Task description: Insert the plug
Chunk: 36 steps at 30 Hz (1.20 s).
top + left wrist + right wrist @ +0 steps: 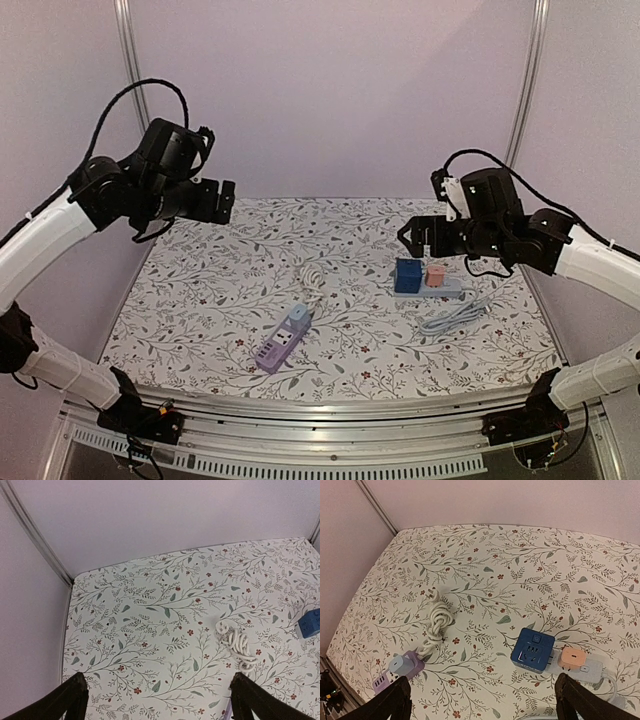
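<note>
The free white plug (433, 594) is seen lying flat on the worktop (200, 300) near the centre of the top view, at the upper end of its coiled cord (437, 620). The cord's long axis runs down-frame to the purple strip (280, 345). Both arms are raised well clear. The left fingers (67, 702) and the right fingers (580, 700) are spread wide and nothing is held. The plug is placed lower right of the left fingers and lower left of the right ones. Neither arm is judged clearly nearer. The grey strip (450, 288) lies just below the right fingers.
</note>
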### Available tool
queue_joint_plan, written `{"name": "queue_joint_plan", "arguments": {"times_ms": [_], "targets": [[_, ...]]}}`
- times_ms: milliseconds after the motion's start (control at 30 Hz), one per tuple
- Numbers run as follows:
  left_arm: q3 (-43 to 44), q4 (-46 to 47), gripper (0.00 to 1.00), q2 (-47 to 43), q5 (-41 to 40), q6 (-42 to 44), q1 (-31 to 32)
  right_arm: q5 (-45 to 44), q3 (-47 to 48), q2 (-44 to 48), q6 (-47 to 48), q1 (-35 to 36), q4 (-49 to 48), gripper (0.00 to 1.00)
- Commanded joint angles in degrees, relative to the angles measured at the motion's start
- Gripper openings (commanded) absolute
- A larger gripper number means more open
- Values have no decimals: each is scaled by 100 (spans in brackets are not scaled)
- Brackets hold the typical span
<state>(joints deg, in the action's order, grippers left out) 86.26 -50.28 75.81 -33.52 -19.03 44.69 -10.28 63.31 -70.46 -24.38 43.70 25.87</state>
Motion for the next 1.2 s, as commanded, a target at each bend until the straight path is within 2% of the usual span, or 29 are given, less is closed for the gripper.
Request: {"name": "queue_joint_plan", "arguments": {"times_ms": [0, 200, 367, 500, 700, 967, 1167], "targets": [[-970, 827, 99, -856, -827, 269, -142, 581, -164, 623, -233, -744, -85, 99], [-2171, 1427, 99, -2213, -1527, 86, -184, 414, -376, 1192, -426, -1788, 397, 99], [-2573, 1467, 99, -2720, -1658, -7, -204, 1589, -706, 1788, -582, -3069, 533, 99], [-2619, 1352, 99, -2784, -1790, 10, -215, 2135, -819, 1925, -744, -3696, 664, 99], [-2597, 1275, 99, -2746, -1869, 49, -223, 2398, -649, 1673, -794, -3803, 669, 99], [-2605, 1189, 100, -2713, -1834, -51, -224, 1955, -592, 1634, -711, -3807, 496, 99], [-2605, 1183, 99, -2657, -1843, -40, -224, 2158, -668, 1613, -599, -3804, 327, 99]]}}
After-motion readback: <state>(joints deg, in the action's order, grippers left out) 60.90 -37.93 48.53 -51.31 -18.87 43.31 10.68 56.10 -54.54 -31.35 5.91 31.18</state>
